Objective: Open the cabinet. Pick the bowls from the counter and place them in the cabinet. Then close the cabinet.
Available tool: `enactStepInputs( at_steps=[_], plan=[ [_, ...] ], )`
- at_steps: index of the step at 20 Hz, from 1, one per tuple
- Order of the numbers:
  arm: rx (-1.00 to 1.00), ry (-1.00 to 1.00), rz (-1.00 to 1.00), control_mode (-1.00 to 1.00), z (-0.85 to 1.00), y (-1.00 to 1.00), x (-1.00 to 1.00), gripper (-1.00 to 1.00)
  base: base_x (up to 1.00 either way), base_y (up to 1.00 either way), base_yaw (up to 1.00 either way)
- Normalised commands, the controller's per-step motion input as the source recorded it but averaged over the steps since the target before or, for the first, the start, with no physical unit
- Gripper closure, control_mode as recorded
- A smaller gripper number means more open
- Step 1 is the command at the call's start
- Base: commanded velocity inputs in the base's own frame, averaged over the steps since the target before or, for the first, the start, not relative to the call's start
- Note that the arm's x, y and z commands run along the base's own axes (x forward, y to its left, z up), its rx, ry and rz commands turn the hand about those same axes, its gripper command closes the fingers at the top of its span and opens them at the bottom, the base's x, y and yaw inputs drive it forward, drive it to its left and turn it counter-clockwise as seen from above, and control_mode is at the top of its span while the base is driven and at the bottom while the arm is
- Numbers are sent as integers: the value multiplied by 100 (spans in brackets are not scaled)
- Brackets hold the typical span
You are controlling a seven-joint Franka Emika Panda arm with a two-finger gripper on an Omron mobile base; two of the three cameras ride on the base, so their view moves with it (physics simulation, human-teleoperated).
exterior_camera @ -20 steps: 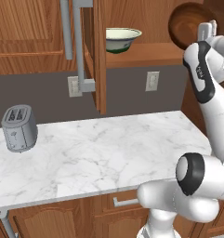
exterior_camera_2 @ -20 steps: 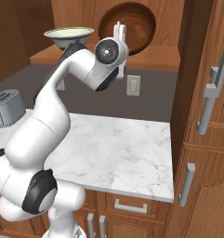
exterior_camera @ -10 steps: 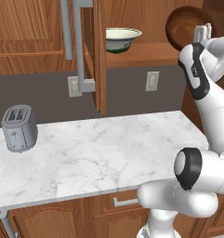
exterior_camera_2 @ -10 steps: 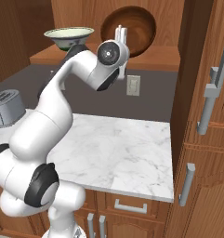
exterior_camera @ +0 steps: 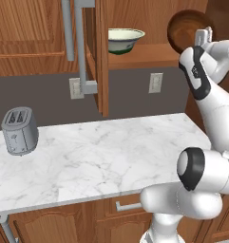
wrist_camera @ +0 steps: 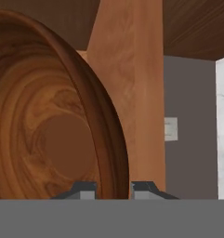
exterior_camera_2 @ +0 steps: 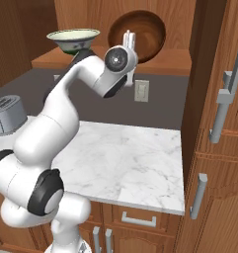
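We see the tool (wrist_camera: 113,188) clamped on the rim of the brown bowl (wrist_camera: 53,121) (rigid, glossy, probably slippery). We judge the rim the best hold.

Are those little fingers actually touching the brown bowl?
Touching. In the hand view the brown bowl's rim runs down between the two fingers, which sit against it on either side.

The arm rises from the base, bends sharply at the elbow and reaches high, its wrist turned forward. The gripper (wrist_camera: 113,188) points forward, jaws nearly closed, pinching the rim of the brown bowl (wrist_camera: 48,135).
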Motion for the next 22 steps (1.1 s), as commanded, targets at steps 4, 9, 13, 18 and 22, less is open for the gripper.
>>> enactStepInputs(
  at_steps=[4,9,13,18,22],
  plan=[
    [0,2,0,-100,-14,0,21,100,0,0,0],
    [0,1,0,-100,-3,0,29,100,0,0,0],
    [0,0,0,-100,0,0,30,100,0,0,0],
    [0,0,0,-100,0,0,31,100,0,0,0],
    [0,0,0,-100,0,0,23,-100,0,0,0]
  ],
)
